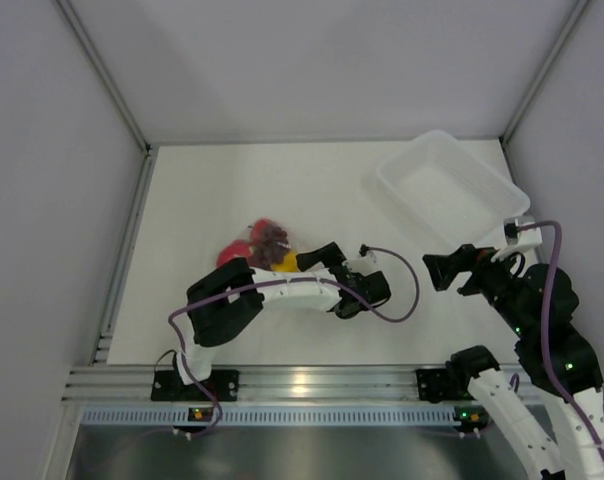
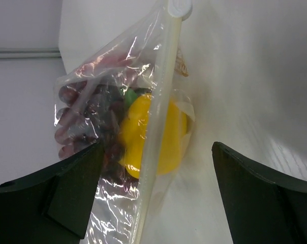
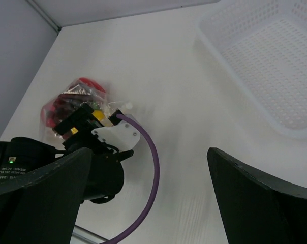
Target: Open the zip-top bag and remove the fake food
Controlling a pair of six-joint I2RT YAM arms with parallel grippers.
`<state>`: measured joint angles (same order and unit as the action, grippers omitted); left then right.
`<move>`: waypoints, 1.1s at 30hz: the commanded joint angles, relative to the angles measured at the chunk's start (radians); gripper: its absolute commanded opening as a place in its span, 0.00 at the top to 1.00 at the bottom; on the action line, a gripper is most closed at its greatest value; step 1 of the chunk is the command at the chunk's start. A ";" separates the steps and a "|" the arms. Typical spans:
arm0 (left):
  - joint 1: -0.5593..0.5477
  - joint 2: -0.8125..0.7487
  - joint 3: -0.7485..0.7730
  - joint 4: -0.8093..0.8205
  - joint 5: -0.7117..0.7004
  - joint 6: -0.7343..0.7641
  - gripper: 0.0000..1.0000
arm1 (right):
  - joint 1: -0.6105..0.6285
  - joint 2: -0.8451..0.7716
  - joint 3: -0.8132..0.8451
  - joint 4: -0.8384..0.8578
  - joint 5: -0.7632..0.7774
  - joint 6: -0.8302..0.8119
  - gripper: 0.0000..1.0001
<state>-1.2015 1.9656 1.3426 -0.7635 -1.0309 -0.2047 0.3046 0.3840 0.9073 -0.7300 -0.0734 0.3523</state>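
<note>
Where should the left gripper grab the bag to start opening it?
Probably the zip strip: a stiff pale band crossing the bag, centred ahead of the open left gripper. Elsewhere the bag is slack and the yellow pepper bulges. Come straight on, as the gripper faces now, and pinch across the strip.

Left arm (image 1: 282,290): white link shells, black joints, a purple cable (image 1: 407,290) looping off its wrist. Right arm (image 1: 542,320) matches, black and white with its own purple lead, and small green lights (image 1: 568,368) glow on it. Broad black wedge-shaped fingers (image 2: 255,198). Black bases (image 1: 194,384) at the near edge.
</note>
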 commanded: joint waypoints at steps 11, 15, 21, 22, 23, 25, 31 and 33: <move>0.083 0.035 0.072 -0.008 -0.078 0.022 0.50 | 0.008 -0.020 -0.019 0.040 0.000 -0.022 0.01; 0.102 0.023 0.096 -0.008 -0.049 0.021 0.96 | 0.010 -0.023 -0.021 0.038 -0.003 -0.026 0.01; 0.117 -0.066 0.136 -0.013 0.006 0.017 1.00 | 0.010 -0.030 -0.013 0.032 0.000 -0.035 0.01; 0.118 -0.083 0.142 -0.013 0.029 0.024 1.00 | 0.010 -0.031 -0.013 0.034 -0.002 -0.036 0.01; 0.120 -0.126 0.148 -0.013 0.076 0.025 1.00 | 0.010 -0.033 -0.018 0.035 -0.005 -0.036 0.01; 0.125 -0.169 0.162 -0.014 0.145 0.048 1.00 | 0.010 -0.040 -0.021 0.038 -0.012 -0.036 0.00; 0.140 -0.347 0.190 -0.013 0.408 0.106 1.00 | 0.010 -0.050 -0.027 0.046 -0.031 -0.038 0.01; 0.145 -0.413 0.196 -0.013 0.492 0.135 1.00 | 0.008 -0.053 -0.028 0.050 -0.043 -0.039 0.01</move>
<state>-1.0611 1.6588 1.4864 -0.7868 -0.6922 -0.1242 0.3046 0.3401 0.8883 -0.7250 -0.0895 0.3328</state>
